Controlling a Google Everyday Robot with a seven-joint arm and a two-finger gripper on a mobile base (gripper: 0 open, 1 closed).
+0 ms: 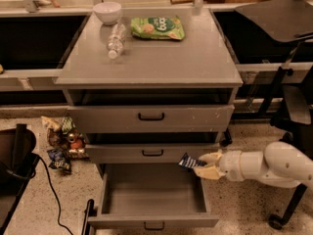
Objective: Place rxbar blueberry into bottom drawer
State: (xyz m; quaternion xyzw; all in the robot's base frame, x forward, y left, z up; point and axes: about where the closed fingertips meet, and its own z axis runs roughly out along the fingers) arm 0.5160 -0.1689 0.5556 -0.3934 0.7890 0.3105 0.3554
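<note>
The bottom drawer [151,221] of the grey cabinet is pulled open and its inside looks bare. My gripper [200,164] reaches in from the right on a white arm, at the drawer's right rear corner, level with the middle drawer front. It is shut on the rxbar blueberry [187,162], a small dark navy wrapper with white print. The bar sticks out to the left of the fingers, above the open drawer's right edge.
On the cabinet top [195,67] lie a green chip bag [158,27], a clear plastic bottle [115,39] and a white bowl [107,11]. Snack packets [61,143] are piled on the floor at the left. A dark chair [14,165] and cable stand at the lower left.
</note>
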